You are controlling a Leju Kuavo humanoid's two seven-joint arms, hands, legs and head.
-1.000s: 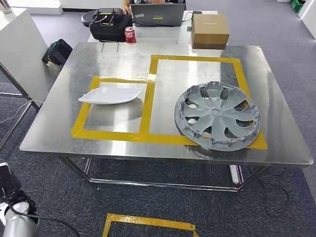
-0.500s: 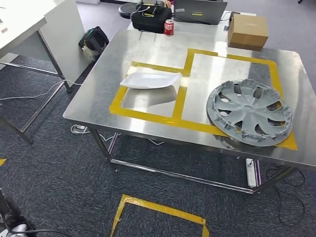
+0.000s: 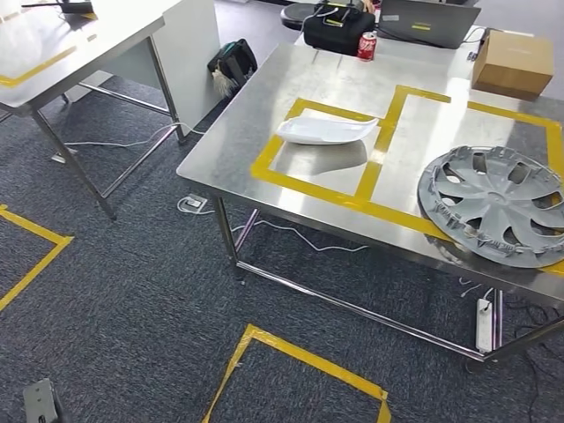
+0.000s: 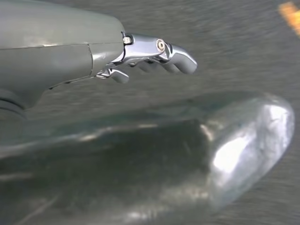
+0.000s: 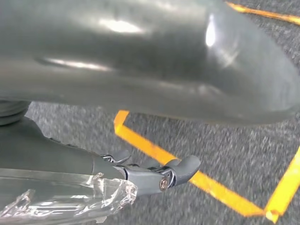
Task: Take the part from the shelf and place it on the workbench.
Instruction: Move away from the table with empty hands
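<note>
Steel workbench point(image 3: 240, 150) with two parts already set inside its yellow tape frames point(image 3: 373, 172), presumably marked drop zones: a white panel point(image 3: 326, 130) in the smaller, a grey wheel cover point(image 3: 495, 204) in the larger. The left hand point(image 4: 152, 56) and right hand point(image 5: 155, 176) hang over carpet, fingers loosely extended, holding nothing. The shelf part is nowhere visible, so a further fetch seems intended.

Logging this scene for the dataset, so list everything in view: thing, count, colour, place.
workbench: one, bare steel, yellow tape rectangles, centre right
white part: one, inside the left tape rectangle
hubcap: one, silver-grey, right side, overlapping the tape
cardboard box: one, brown, far right corner
soda can: one, red, far edge
black bags: two, one on the floor left of the workbench, one on the table behind it
power strip: one, white, floor under the workbench
left hand: one, silver, empty, above the floor
right hand: one, grey, empty, above floor tape
</note>
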